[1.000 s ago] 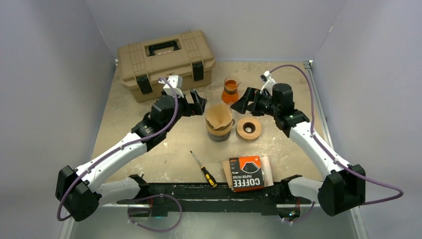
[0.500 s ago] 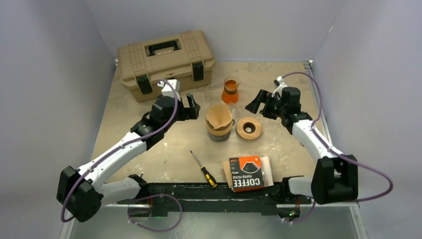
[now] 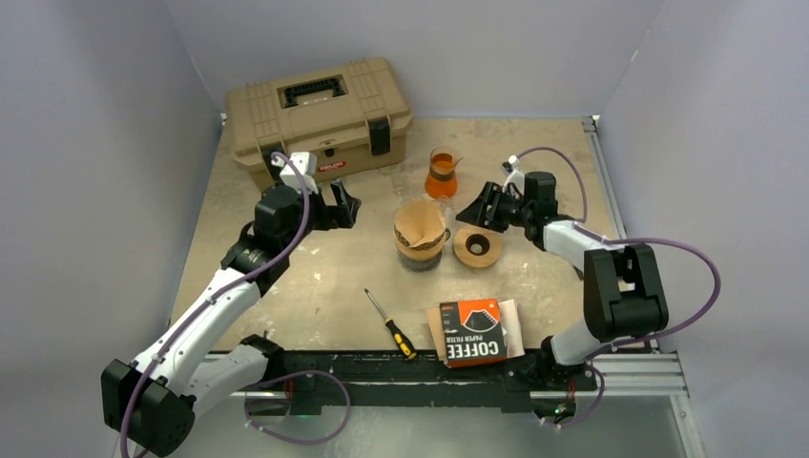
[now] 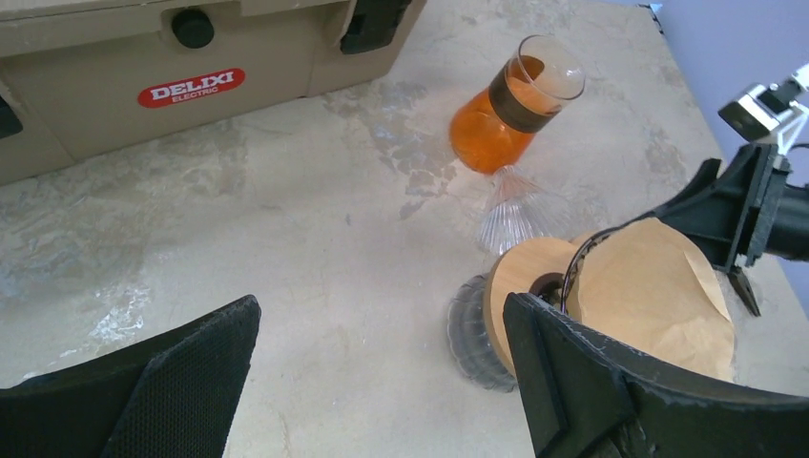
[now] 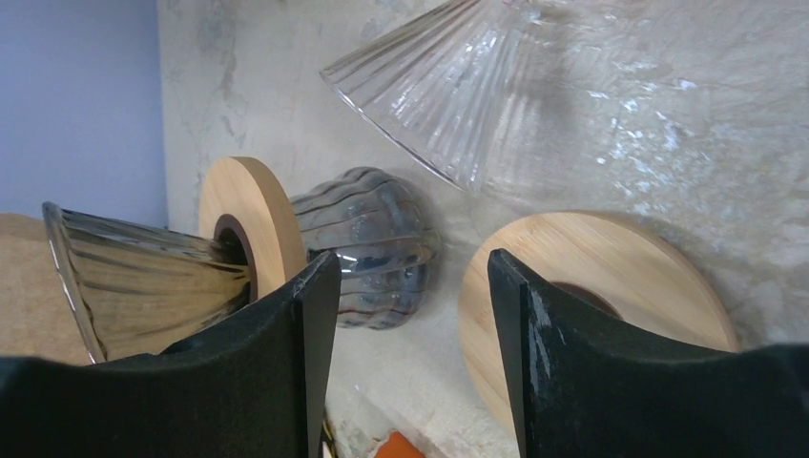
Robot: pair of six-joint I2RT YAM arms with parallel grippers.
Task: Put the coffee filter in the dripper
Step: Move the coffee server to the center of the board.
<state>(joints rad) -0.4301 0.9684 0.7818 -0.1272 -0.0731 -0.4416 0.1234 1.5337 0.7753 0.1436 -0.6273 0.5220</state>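
The brown paper coffee filter [image 3: 420, 221] sits open inside the glass dripper [image 3: 419, 250], which has a wooden collar and stands at mid-table. In the left wrist view the filter [image 4: 658, 286] fills the cone above the collar. My left gripper [image 3: 342, 205] hovers open to the dripper's left, with nothing between its fingers [image 4: 382, 324]. My right gripper [image 3: 474, 208] hangs just right of the dripper, jaws apart and empty [image 5: 410, 324]. The dripper's cone [image 5: 143, 277] shows at the left of the right wrist view.
A loose wooden collar lies right of the dripper. An orange glass carafe [image 3: 441, 174] stands behind them. A tan toolbox [image 3: 320, 119] sits at the back left. A screwdriver [image 3: 389, 324] and a coffee filter pack [image 3: 472, 331] lie near the front edge.
My left gripper has drawn back to the left, away from the dripper. The right arm has come down and its jaws have narrowed. The filter stays in the dripper.
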